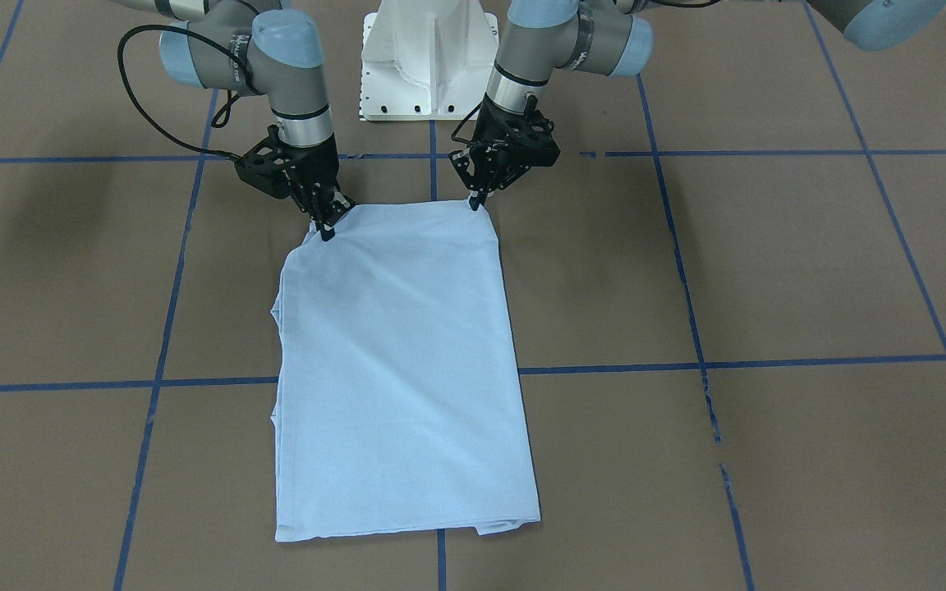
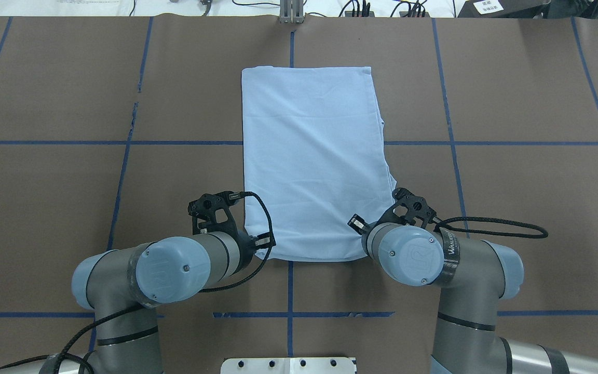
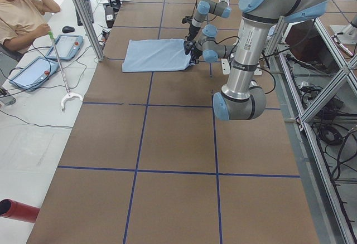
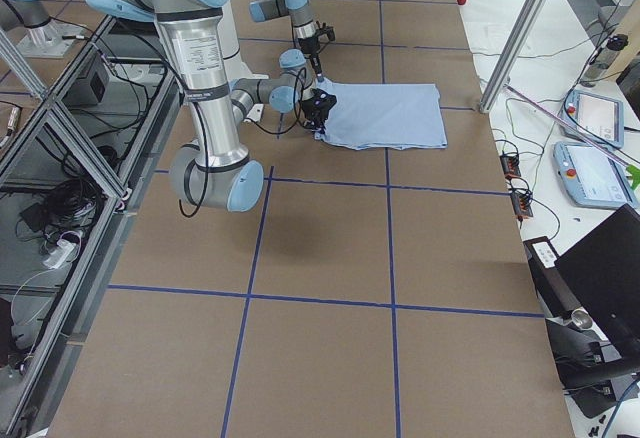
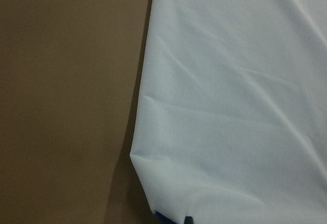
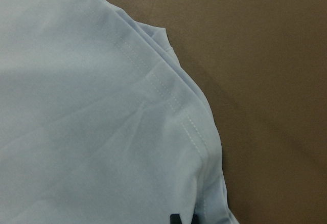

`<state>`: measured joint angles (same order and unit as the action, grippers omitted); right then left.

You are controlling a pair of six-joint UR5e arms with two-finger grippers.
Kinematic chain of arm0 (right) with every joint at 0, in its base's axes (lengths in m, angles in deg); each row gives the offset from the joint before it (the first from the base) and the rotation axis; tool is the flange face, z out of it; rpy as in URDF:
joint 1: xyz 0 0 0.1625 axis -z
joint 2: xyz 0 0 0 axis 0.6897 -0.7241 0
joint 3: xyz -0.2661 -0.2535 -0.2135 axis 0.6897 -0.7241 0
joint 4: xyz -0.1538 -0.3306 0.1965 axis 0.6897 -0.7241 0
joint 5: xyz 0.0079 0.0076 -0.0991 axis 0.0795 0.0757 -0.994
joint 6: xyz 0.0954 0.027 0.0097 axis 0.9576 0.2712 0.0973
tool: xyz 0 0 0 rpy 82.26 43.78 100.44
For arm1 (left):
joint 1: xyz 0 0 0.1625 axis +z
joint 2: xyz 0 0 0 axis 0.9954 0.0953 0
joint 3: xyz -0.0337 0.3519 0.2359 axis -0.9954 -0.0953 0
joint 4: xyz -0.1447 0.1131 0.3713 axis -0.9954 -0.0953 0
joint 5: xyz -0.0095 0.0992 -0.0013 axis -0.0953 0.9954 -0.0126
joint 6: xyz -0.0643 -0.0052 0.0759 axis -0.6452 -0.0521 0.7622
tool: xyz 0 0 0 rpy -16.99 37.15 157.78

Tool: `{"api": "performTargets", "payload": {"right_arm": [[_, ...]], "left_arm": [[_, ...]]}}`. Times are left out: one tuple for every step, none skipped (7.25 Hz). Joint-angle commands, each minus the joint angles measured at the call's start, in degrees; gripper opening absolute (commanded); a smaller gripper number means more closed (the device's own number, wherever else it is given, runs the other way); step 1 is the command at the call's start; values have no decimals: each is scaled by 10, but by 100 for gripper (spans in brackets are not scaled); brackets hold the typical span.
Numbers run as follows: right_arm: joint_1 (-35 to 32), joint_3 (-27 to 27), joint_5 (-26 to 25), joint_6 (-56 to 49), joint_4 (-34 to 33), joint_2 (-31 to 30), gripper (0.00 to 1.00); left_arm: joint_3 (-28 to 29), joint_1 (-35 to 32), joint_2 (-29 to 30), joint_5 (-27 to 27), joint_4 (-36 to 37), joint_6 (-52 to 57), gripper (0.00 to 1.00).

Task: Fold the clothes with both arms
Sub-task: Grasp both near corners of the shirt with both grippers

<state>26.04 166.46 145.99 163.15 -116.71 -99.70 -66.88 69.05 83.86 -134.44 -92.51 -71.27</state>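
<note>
Item: light blue T-shirt (image 2: 309, 156), folded into a narrow oblong, plain face up, lying flat on the brown table (image 2: 512, 208) at its middle width. Long axis: runs straight away from the robot, roughly along the central blue tape line (image 2: 292, 49). One short end lies close to the table's far edge, the other just before the two wrists. A crosswise tape line (image 2: 174, 142) passes under it near mid-length. Outline: the long edge on the robot's left is straight; the edge on the robot's right flares outward toward the near end, where the right wrist view shows stacked layers and a double-stitched hem. Surface: shallow creases only. Left arm (image 2: 174, 265): wrist bent down at the near corner on the robot's left. Left gripper (image 1: 477, 203): fingers drawn together on that corner of the cloth. Right arm (image 2: 418, 254): wrist bent down at the other near corner. Right gripper (image 1: 327, 230): fingers likewise pinched on the cloth, dark tips just showing at the bottom of its wrist view. The right gripper's corner sits at table level, the left gripper's slightly above it. Adjacent: white pedestal base (image 1: 428, 66) behind the grippers; a seated person (image 3: 22, 15) beyond the table's far side.
</note>
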Motion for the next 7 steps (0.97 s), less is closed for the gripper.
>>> {"api": "performTargets", "payload": {"right_arm": [[-5, 39, 1, -1, -1, -1, 0], [-6, 79, 2, -1, -21, -1, 0], [-5, 131, 4, 1, -60, -1, 0], [-4, 180, 6, 16, -94, -3, 0], [13, 248, 6, 31, -160, -2, 0], [31, 314, 6, 42, -221, -2, 0], [41, 344, 6, 52, -254, -1, 0]], "left_arm": [[-40, -3, -13, -5, 10, 15, 0], [-88, -3, -22, -8, 44, 41, 0], [-130, -3, -22, -38, 86, 46, 0], [-160, -4, -22, -56, 103, 46, 0], [-196, -4, -23, -57, 139, 46, 0], [-250, -4, -23, -75, 190, 44, 0], [-308, -2, -22, -94, 254, 44, 0]]}}
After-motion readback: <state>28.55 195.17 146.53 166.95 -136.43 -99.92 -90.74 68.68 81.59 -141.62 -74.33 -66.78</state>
